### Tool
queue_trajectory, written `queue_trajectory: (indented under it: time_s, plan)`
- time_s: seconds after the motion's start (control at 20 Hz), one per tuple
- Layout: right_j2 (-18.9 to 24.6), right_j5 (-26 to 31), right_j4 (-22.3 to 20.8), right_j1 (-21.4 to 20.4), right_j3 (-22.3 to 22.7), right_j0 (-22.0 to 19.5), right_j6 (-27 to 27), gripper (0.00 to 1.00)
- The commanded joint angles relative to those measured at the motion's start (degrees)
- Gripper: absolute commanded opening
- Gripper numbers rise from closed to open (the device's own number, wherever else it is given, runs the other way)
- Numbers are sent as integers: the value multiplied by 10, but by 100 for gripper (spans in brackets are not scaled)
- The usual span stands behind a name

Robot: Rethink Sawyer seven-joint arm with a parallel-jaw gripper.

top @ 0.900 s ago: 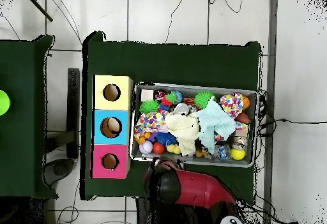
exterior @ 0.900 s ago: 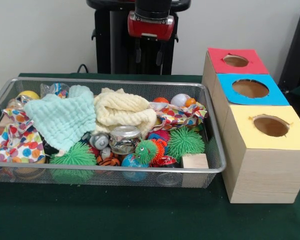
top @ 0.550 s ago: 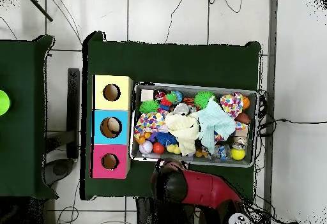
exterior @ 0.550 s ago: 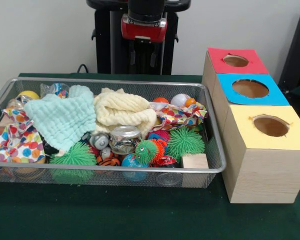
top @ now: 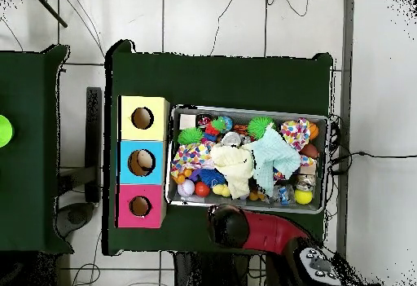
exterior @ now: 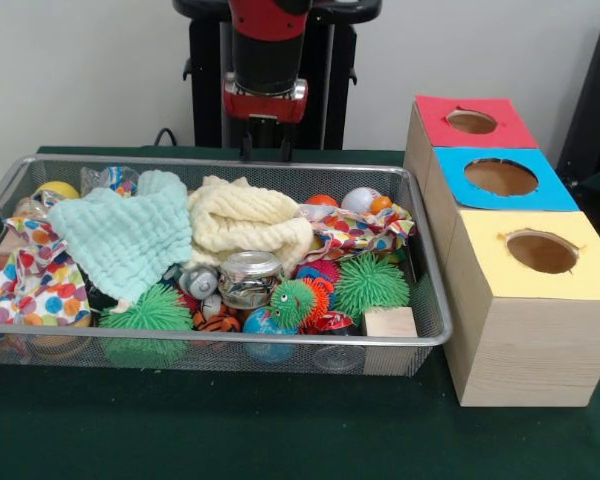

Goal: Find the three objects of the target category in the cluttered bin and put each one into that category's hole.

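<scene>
A wire mesh bin (exterior: 230,340) (top: 248,110) is packed with toys and cloths. A mint cloth (exterior: 125,235) (top: 273,156) and a cream cloth (exterior: 245,220) (top: 234,167) lie on top of the pile. Green spiky balls (exterior: 370,283) (top: 190,135), a silver can (exterior: 248,277), a wooden block (exterior: 390,322) and small balls show around them. Beside the bin stand the red box (exterior: 472,122) (top: 140,206), blue box (exterior: 500,177) (top: 141,162) and yellow box (exterior: 542,251) (top: 142,118), each with a round hole. My gripper (exterior: 266,150) hangs open and empty just beyond the bin's far rim, behind the cream cloth.
Polka-dot cloths (exterior: 35,280) (exterior: 355,232) cover parts of both ends of the bin. The arm's red body (top: 261,230) lies along the table edge by the bin. A second green table (top: 28,148) stands apart from this one.
The arm has swung left in the front view and the gripper has come lower, down to the level of the bin's far rim. Nothing in the bin has moved.
</scene>
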Motion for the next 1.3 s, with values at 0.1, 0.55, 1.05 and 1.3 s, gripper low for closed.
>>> queue_trajectory:
  time_s: [0.1, 0.55, 1.05, 1.3]
  plan:
    - [18, -44, -26, 57, -105, -10, 36, 100]
    - [17, -29, -28, 51, -126, -43, 29, 100]
    - [50, 3, -33, 39, -127, -92, 0, 100]
    - [61, 38, -35, 23, -128, -107, -18, 100]
